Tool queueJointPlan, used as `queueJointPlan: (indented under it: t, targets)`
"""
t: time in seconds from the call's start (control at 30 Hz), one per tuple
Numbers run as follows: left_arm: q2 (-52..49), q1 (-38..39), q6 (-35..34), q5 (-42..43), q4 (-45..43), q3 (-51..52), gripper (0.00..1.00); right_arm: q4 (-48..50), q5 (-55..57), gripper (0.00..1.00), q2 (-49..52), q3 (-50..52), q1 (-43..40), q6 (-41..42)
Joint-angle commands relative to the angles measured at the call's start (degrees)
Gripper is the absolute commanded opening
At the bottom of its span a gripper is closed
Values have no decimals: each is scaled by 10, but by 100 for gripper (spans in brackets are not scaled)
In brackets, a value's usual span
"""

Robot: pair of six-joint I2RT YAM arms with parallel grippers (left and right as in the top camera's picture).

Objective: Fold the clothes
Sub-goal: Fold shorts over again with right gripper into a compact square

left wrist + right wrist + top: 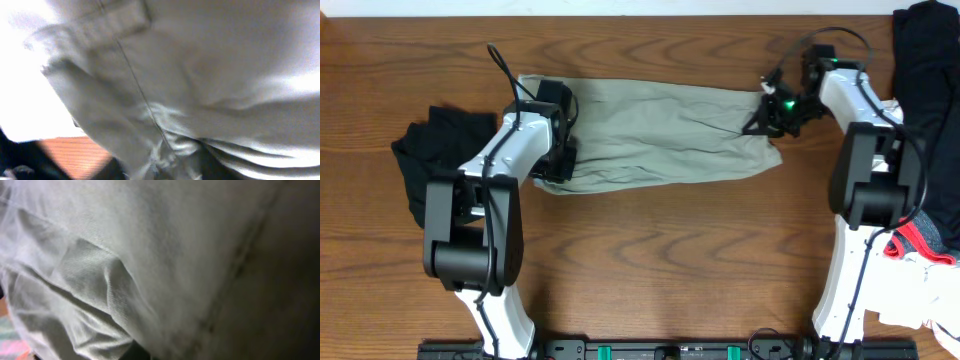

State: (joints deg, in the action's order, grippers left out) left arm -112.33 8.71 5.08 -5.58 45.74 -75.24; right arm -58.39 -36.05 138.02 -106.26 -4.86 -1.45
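Observation:
The khaki-green shorts (660, 130) lie stretched left to right across the middle of the wooden table, wrinkled and doubled over. My left gripper (558, 152) is down on their left end; its fingers are hidden by the wrist, and in the left wrist view blurred khaki cloth (200, 75) fills most of the frame. At the shorts' right end my right gripper (761, 119) is shut, pinching the cloth's edge. Khaki fabric (150, 255) covers the whole right wrist view, and its fingers do not show there.
A black garment (432, 150) lies bunched at the left, beside the left arm. At the right edge are another black garment (930, 80), a red-grey one (925, 238) and a white one (932, 290), behind and beside the right arm's base.

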Motion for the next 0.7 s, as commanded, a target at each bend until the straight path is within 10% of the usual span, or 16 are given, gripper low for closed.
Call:
queueJointPlan:
  t: [0.0,0.67]
  targets:
    - [57,25,2,80,-5,-21,98,-9,78,1,-46,9,-40,6]
    - [128,-9,-144,82,-32,-24,98,-77,192,1,-247,-17,-18,13]
